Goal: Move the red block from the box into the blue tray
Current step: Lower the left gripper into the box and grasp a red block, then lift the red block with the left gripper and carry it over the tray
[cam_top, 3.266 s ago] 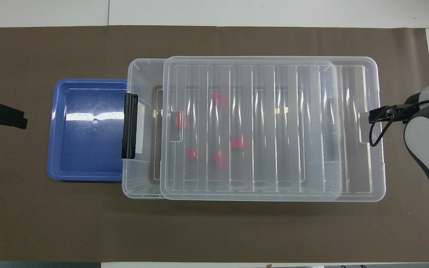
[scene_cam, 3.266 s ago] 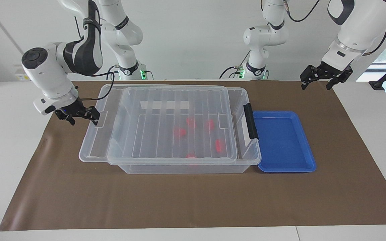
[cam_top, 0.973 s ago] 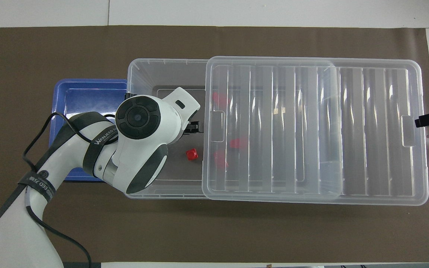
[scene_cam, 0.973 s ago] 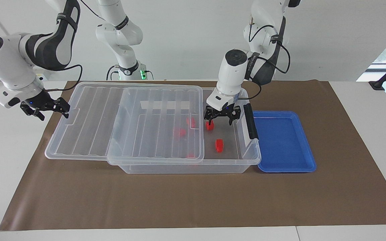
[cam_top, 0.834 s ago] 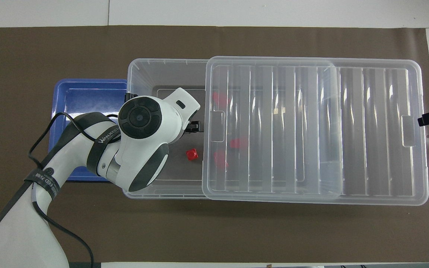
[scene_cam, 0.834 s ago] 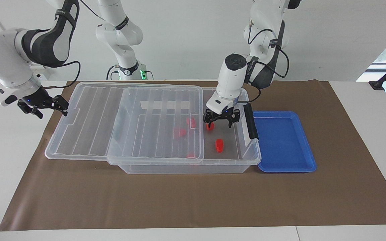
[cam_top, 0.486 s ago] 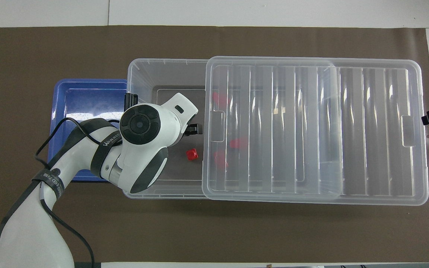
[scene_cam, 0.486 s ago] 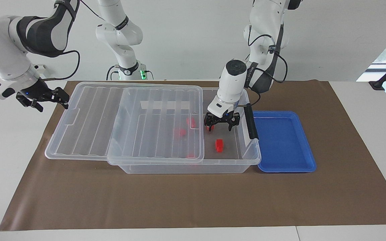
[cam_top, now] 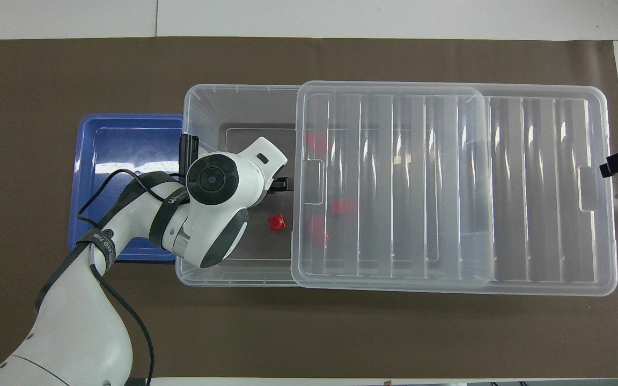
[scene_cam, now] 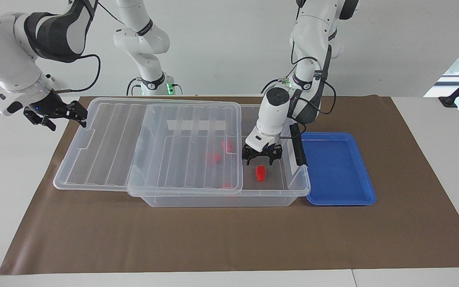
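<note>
The clear box (scene_cam: pixel 217 200) has its ribbed lid (scene_cam: pixel 106 147) slid toward the right arm's end, so the end by the blue tray (scene_cam: pixel 335 171) is uncovered. My left gripper (scene_cam: pixel 258 158) is open and low inside that uncovered end. A red block (scene_cam: pixel 260 172) lies on the box floor just farther from the robots than the gripper, apart from its fingers. Three more red blocks (scene_cam: pixel 213 157) show dimly under the lid. In the overhead view the left hand hides its fingertips; the red block (cam_top: pixel 276 222) lies beside it. My right gripper (scene_cam: pixel 56 113) hangs open off the lid's outer end, touching nothing.
A black clip (scene_cam: pixel 298 144) stands on the box end beside the blue tray (cam_top: pixel 121 150), close to the left wrist. The lid (cam_top: pixel 529 187) overhangs the box toward the right arm's end. Brown paper (scene_cam: pixel 229 239) covers the table.
The left gripper has sunk deeper into the box and now is beside a red block. The right gripper has drifted up, away from the lid.
</note>
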